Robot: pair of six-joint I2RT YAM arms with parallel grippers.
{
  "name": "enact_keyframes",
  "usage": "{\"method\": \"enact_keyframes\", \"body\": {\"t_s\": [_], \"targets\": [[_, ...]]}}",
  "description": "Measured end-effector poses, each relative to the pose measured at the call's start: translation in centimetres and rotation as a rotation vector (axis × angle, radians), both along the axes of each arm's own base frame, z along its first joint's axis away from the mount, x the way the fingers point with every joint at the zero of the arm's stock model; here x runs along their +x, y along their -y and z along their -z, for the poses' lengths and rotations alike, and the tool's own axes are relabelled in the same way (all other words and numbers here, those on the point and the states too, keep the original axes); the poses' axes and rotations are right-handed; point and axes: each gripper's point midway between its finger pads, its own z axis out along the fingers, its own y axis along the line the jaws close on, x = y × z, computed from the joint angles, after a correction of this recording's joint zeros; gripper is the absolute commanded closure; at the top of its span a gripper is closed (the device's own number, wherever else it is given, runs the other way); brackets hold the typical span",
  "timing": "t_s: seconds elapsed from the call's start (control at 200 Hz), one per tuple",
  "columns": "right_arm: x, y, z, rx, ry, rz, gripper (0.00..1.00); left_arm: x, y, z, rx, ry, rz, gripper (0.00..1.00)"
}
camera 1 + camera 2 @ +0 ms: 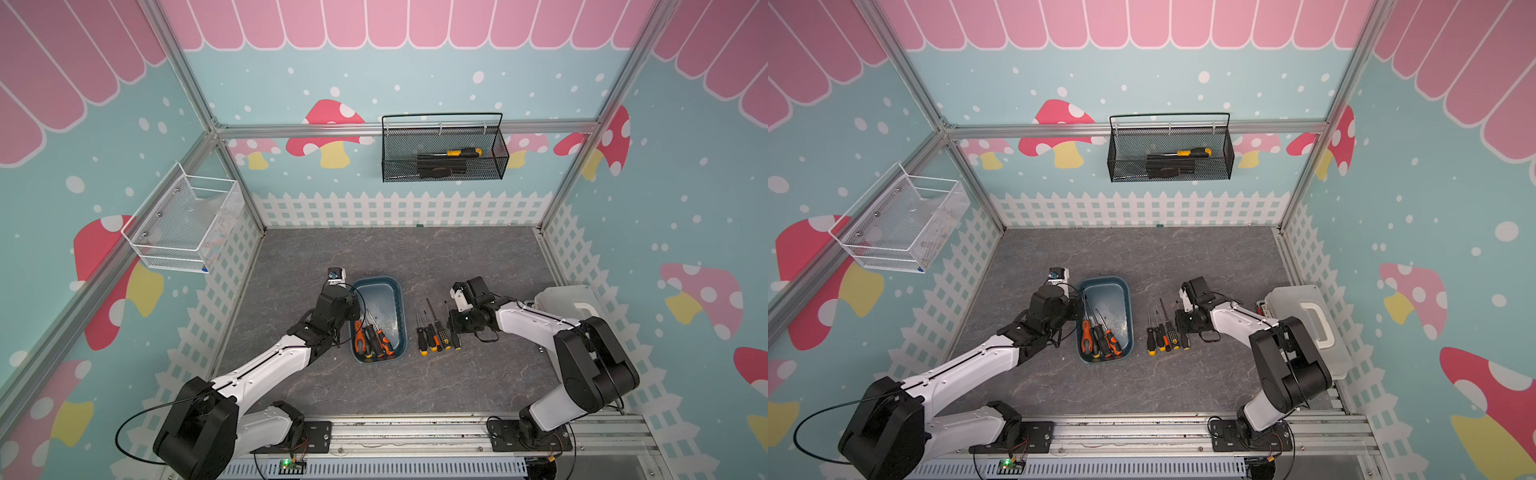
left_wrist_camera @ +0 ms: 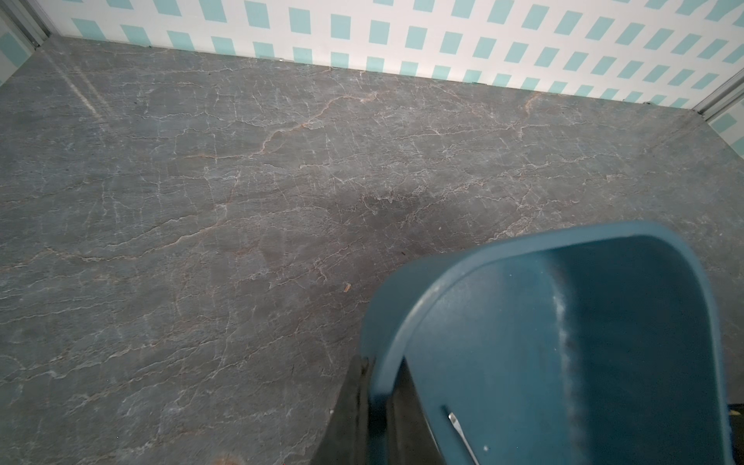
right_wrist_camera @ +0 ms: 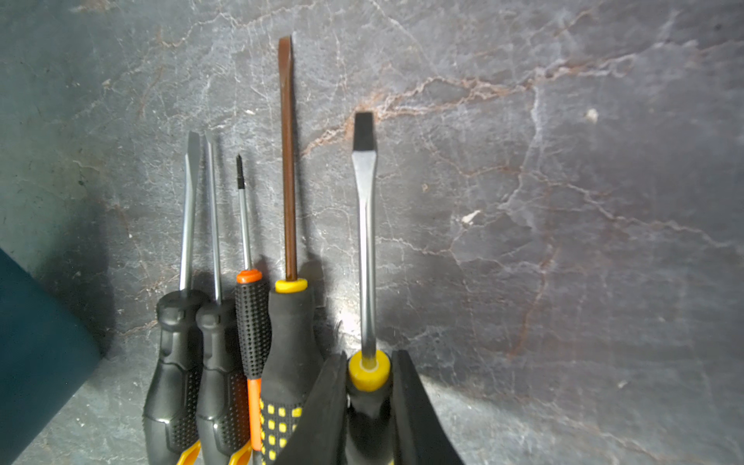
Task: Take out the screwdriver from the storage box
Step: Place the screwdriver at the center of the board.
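Both arms [image 1: 266, 365] [image 1: 528, 318] are held low: storage box [image 1: 384, 295] rim clamped by left gripper [image 2: 380, 374], screwdrivers [image 1: 1100, 338] inside; tabled screwdriver [image 3: 364, 241] flanked by right gripper [image 3: 369, 354], grip unclear.

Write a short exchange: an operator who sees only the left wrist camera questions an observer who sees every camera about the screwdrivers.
Operator: I see only a corner of the box and one metal tip. What is inside?
Observer: Tools with orange-and-black handles lie at the end nearer the robot.
Operator: What is the right gripper doing?
Observer: Its fingers sit on both sides of a screwdriver, last in a row on the table.
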Motion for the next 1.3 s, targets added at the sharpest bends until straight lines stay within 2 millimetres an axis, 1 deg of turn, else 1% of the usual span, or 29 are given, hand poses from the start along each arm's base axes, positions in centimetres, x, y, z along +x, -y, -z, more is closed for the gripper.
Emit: {"method": "enact_keyframes", "body": {"t_s": [0.49, 0.555, 0.625, 0.725, 0.915, 1.026, 1.116, 1.206, 1.296], "targets": [[0.2, -0.3, 0.0, 0.02, 0.001, 0.002, 0.75, 0.0, 0.0, 0.0, -0.001, 0.0, 0.001, 1.0], [0.2, -0.4, -0.2, 0.026, 0.005, 0.004, 0.75, 0.0, 0.0, 0.0, -0.001, 0.0, 0.001, 1.0], [0.3, -0.4, -0.9, 0.036, 0.02, 0.01, 0.75, 0.0, 0.0, 0.0, -0.001, 0.0, 0.001, 1.0], [0.5, -0.6, -2.9, 0.063, 0.067, 0.015, 0.74, 0.0, 0.0, 0.0, -0.001, 0.0, 0.001, 1.0], [0.5, -0.8, -7.5, 0.125, 0.159, 0.019, 0.7, 0.0, 0.0, -0.1, -0.002, 0.001, 0.002, 1.0], [0.4, -1.4, -10.4, 0.15, 0.209, 0.008, 0.7, 0.0, 0.0, -0.1, -0.003, 0.001, 0.002, 1.0], [-0.3, -3.3, -12.8, 0.163, 0.252, -0.041, 0.69, 0.0, 0.1, -0.1, -0.007, 0.0, 0.003, 1.0], [-1.4, -6.4, -15.3, 0.183, 0.297, -0.123, 0.69, 0.0, 0.1, -0.1, -0.011, -0.001, 0.002, 1.0], [-2.5, -9.3, -17.1, 0.2, 0.331, -0.195, 0.69, -0.1, 0.2, 0.0, -0.016, -0.003, 0.002, 1.0]]}}
